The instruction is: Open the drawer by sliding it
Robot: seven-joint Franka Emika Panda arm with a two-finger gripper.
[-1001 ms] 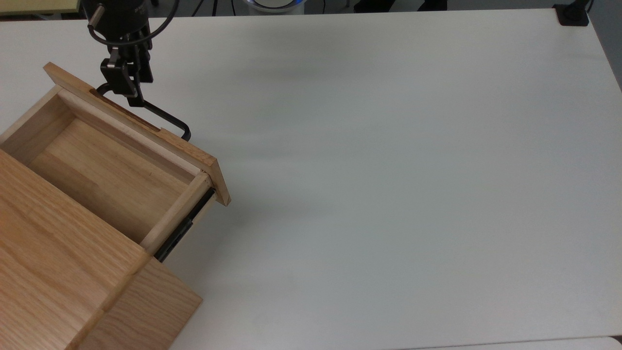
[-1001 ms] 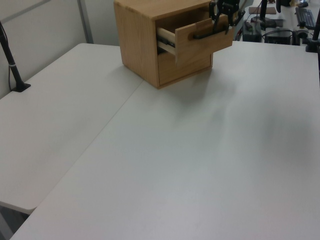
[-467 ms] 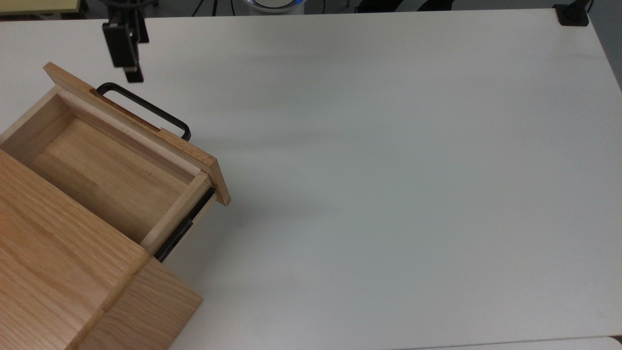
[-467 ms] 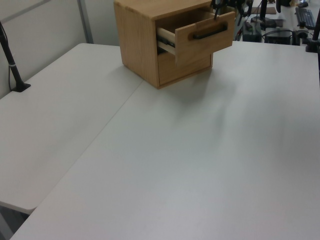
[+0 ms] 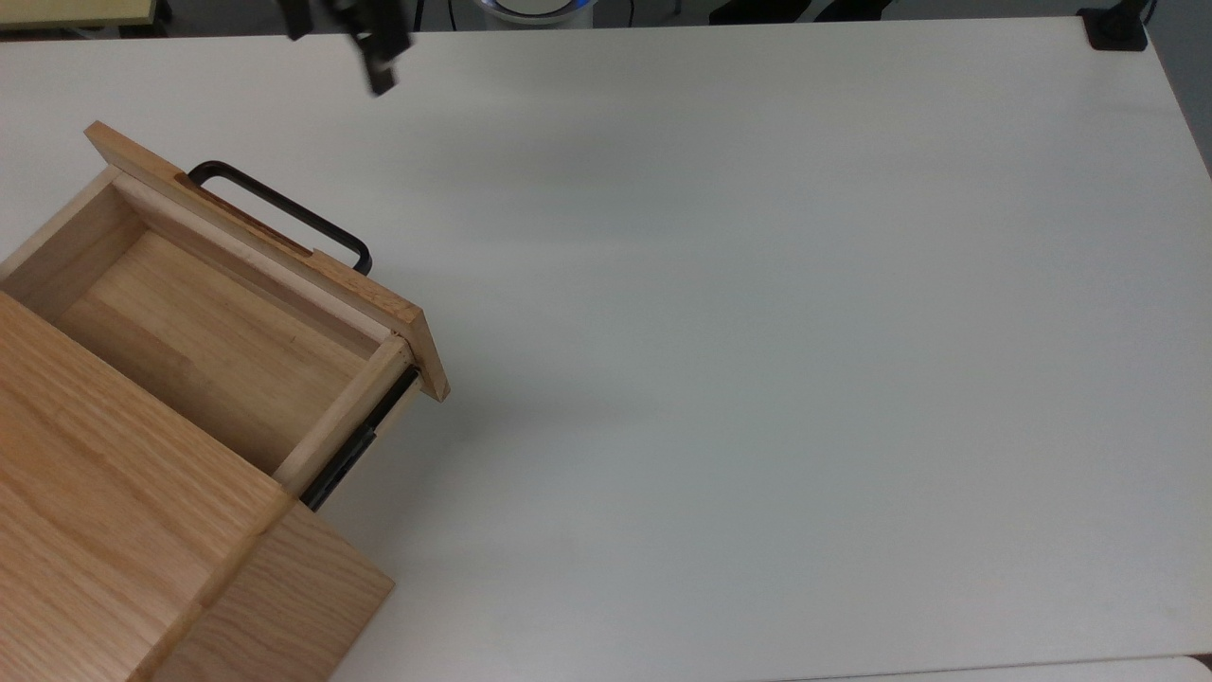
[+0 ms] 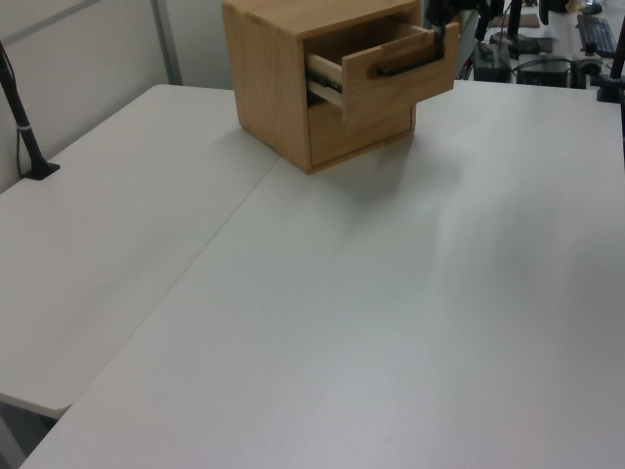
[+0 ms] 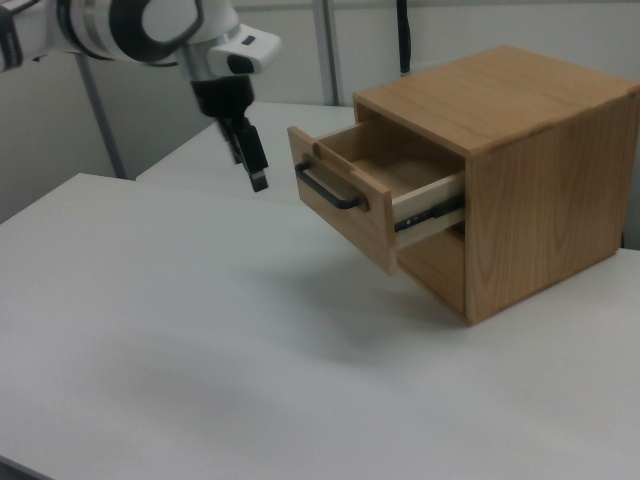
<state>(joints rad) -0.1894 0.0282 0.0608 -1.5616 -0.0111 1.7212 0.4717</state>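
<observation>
On the white worktop (image 7: 150, 330), you have the light oak drawer (image 7: 375, 185) with its black bar handle (image 7: 325, 190) slid well out. Tool (image 7: 257, 178) hangs apart from the handle, holding nothing; fingers are spread fully open. Task looks done.

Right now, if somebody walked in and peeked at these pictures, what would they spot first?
Probably the drawer, pulled out of the oak cabinet at the right view's right, its inside bare wood. Next, the robot's tool, hanging in the air at the right view's left of the black handle, not touching it.
</observation>
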